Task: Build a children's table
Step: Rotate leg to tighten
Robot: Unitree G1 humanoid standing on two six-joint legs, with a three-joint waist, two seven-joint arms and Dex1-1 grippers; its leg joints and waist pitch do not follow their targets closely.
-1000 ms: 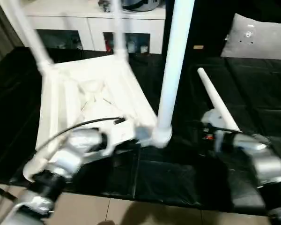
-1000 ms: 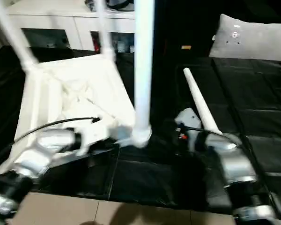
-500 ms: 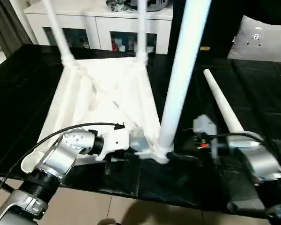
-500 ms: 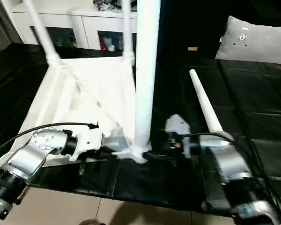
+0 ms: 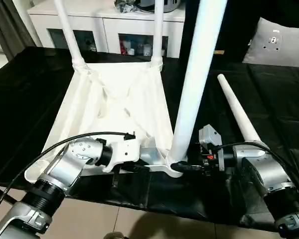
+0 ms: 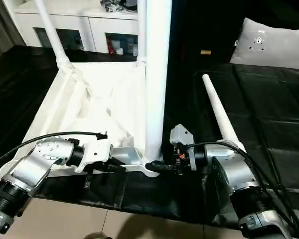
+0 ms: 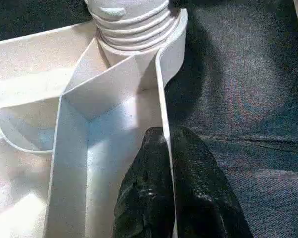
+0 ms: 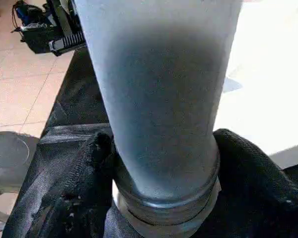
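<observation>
Your children's table (image 5: 117, 107) lies upside down on the black-covered counter (image 5: 269, 99) in the left and centre of the frame, three legs standing up from its corner sockets and a fourth loose leg (image 5: 236, 112) lying on the counter at centre right. Your left gripper (image 7: 170, 198), at lower centre, is pinched tight on the thin rim wall of the top, one finger on each side. Your right gripper (image 8: 161, 198) sits around the base of the near upright leg (image 5: 192, 84), a finger against each side of it just above the socket.
</observation>
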